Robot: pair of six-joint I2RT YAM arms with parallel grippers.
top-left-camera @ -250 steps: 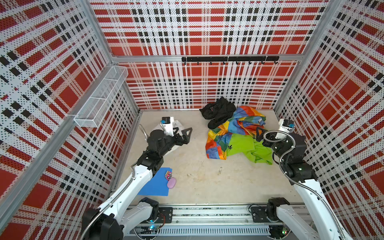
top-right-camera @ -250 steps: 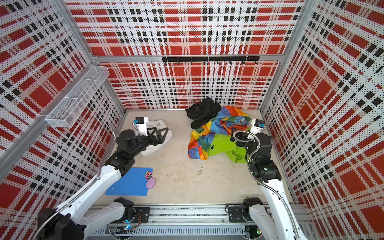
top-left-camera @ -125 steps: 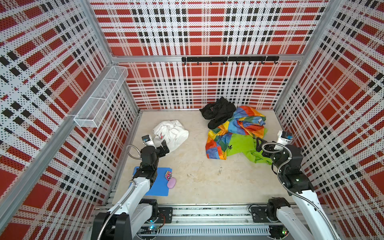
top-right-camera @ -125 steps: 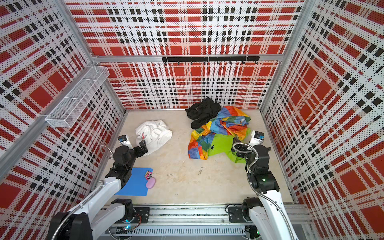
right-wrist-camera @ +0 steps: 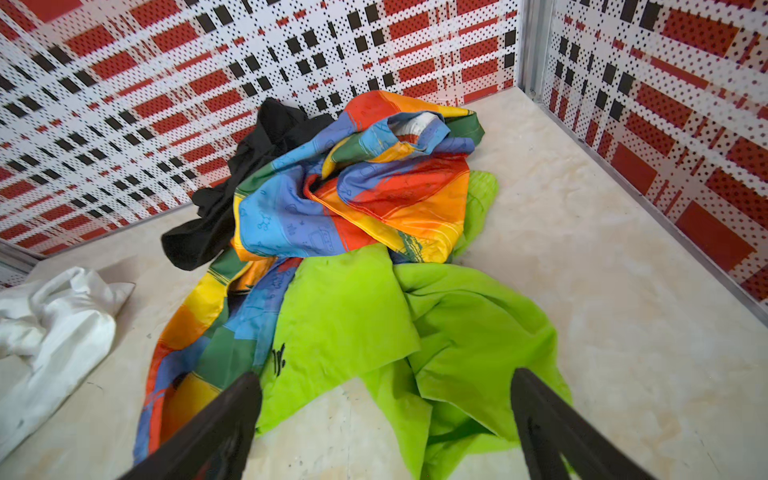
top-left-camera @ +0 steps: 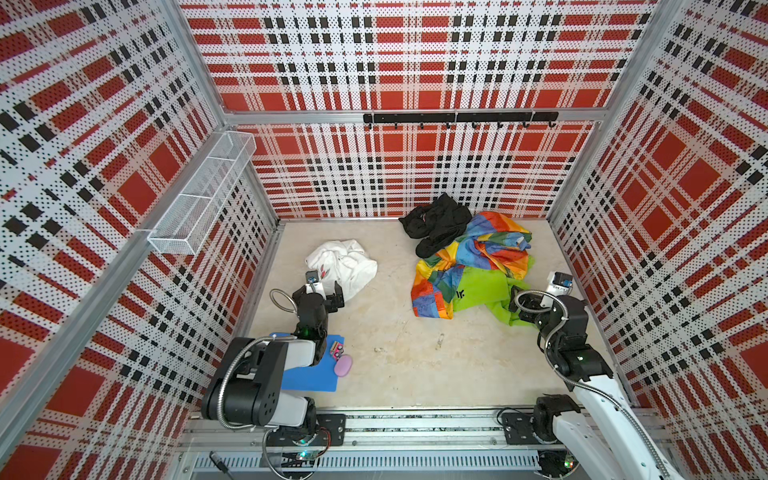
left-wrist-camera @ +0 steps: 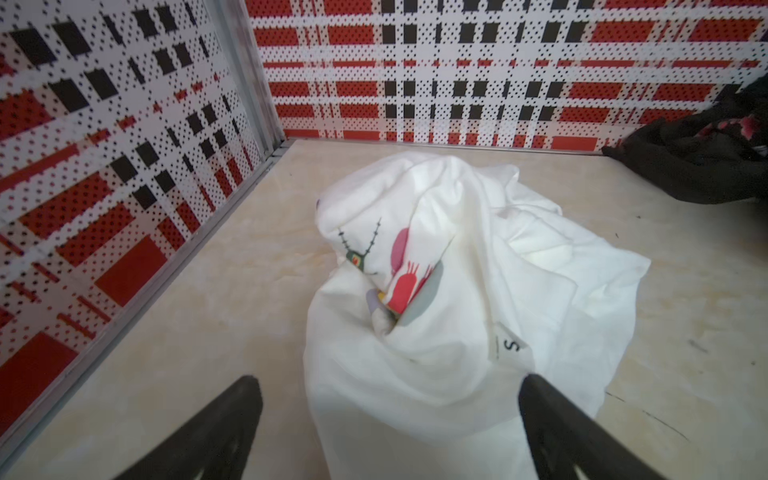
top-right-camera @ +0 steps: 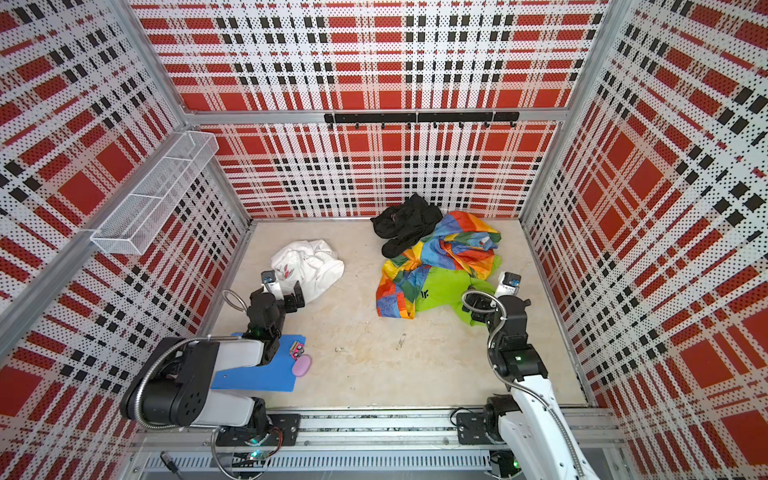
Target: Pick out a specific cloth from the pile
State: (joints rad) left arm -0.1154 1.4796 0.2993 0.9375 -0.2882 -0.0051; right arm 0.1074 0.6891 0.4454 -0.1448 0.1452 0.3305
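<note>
Currently the cloth (top-left-camera: 343, 266) lies crumpled on the left part of the desk (top-left-camera: 395, 332), well apart from the pile (top-left-camera: 469, 266), so I judge the separation to be effectively done. The left pincer (left-wrist-camera: 386, 380) is spread wide and holds nothing. In the left wrist view its jaws frame the near edge of the cloth (left-wrist-camera: 457, 291), and one fingertip (left-wrist-camera: 536, 386) overlaps the fabric. I cannot tell whether it touches. The right pincer (right-wrist-camera: 384, 376) is also wide and empty, and hangs just over the near edge of the lime-green garment (right-wrist-camera: 353, 324). Three faults are possible from here. First, if a fold catches on a left finger as I withdraw, the cloth drags along the desk and may end up out of place. Second, if I close either pincer at its present position, the left one re-grips the cloth and the right one picks up the wrong garment. Third, a low sweep of the right arm can push the rainbow patchwork cloth (top-left-camera: 478, 249) or the black garment (top-left-camera: 436, 220) across the gap and merge the two groups again. The left arm is folded above the blue mat (top-left-camera: 316, 374), so a careless retreat may disturb the small pink items (top-left-camera: 340, 359) there.
</note>
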